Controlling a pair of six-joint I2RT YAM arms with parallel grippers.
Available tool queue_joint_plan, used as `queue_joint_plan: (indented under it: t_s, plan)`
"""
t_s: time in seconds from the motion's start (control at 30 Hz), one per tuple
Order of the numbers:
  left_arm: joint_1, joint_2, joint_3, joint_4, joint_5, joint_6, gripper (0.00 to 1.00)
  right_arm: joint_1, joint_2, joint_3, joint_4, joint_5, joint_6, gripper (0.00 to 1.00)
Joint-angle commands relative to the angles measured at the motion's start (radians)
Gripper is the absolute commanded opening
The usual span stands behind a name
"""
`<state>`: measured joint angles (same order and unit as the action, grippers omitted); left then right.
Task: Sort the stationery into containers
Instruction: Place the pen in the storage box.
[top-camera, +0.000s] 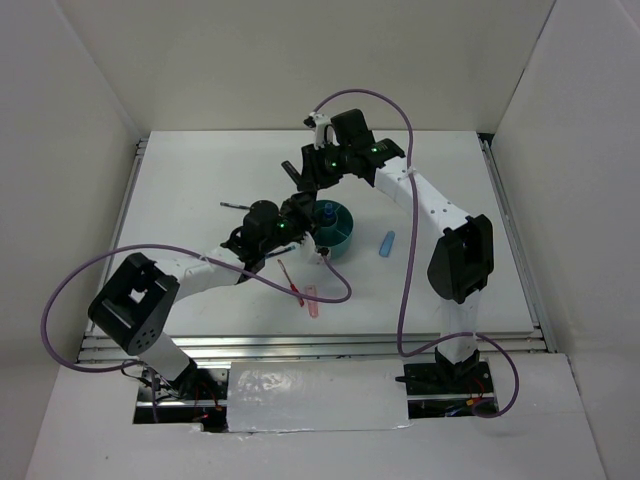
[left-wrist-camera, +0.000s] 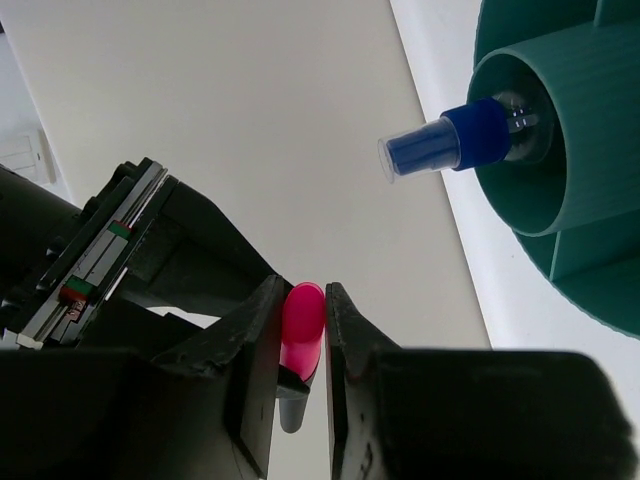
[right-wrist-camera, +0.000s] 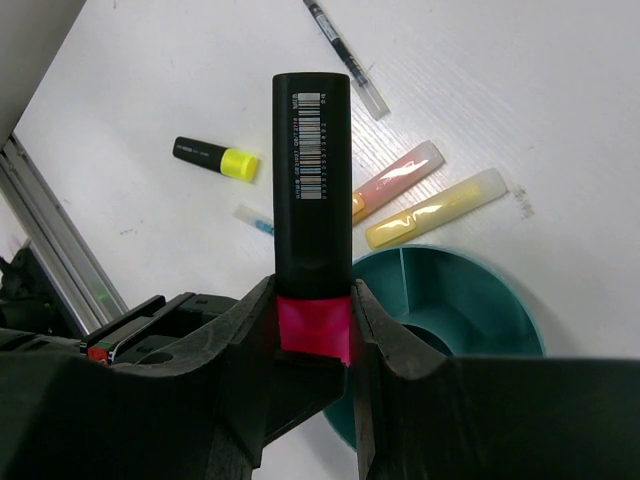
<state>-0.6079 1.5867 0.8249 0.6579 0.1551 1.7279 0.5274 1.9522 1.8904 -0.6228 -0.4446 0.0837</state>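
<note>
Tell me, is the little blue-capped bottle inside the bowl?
Yes, in: the bottle sits in the teal bowl's middle cup, blue cap poking out.

The top camera is looking steeply down from the near edge over the white surface (top-camera: 200, 190). Both wrist cameras are looking from close range, all three sharing the round teal plastic organiser bowl (top-camera: 348, 238).

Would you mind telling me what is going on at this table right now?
Two robot arms are sorting stationery into a teal organiser. The left gripper is clamped on a pink marker beside it. The right gripper holds the same pink-and-black marker over the organiser's edge. A blue-capped bottle sits in the central cup; a yellow marker and a pen lie loose on the table.
</note>
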Motion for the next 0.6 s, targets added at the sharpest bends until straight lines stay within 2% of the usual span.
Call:
queue_joint_plan:
  t_s: [0.0, 0.07, 0.1, 0.2, 0.23, 0.3, 0.33, 0.4, 0.47, 0.57]
  plan:
    - [0.030, -0.010, 0.027, 0.074, -0.106, -0.019, 0.08, 0.023, -0.068, -0.016, -0.126, -0.105, -0.002, 0.01]
    - [0.030, -0.031, 0.010, 0.078, -0.089, -0.025, 0.00, 0.022, -0.067, -0.016, -0.124, -0.111, -0.002, 0.10]
    - [0.027, -0.051, -0.015, 0.086, -0.062, -0.028, 0.00, 0.020, -0.067, -0.014, -0.124, -0.114, 0.001, 0.22]
    - [0.020, -0.073, -0.030, 0.071, -0.046, -0.040, 0.00, 0.017, -0.067, -0.011, -0.120, -0.117, 0.002, 0.36]
    - [0.019, -0.079, -0.038, 0.063, -0.040, -0.044, 0.00, 0.016, -0.065, -0.008, -0.118, -0.117, 0.004, 0.48]
    - [0.017, -0.103, -0.043, 0.017, -0.020, -0.047, 0.00, 0.008, -0.064, -0.001, -0.115, -0.121, 0.007, 0.57]
    - [0.017, -0.109, -0.043, 0.008, -0.012, -0.059, 0.00, 0.006, -0.061, 0.010, -0.114, -0.121, 0.007, 0.66]
    - [0.017, -0.125, -0.038, -0.012, -0.020, -0.082, 0.00, -0.001, -0.056, 0.038, -0.121, -0.117, 0.004, 0.78]
    - [0.017, -0.137, -0.033, -0.018, -0.026, -0.103, 0.00, -0.010, -0.050, 0.058, -0.121, -0.114, 0.002, 0.85]
    - [0.017, -0.157, -0.004, -0.050, -0.057, -0.198, 0.00, -0.038, -0.053, 0.087, -0.117, -0.102, -0.001, 0.90]
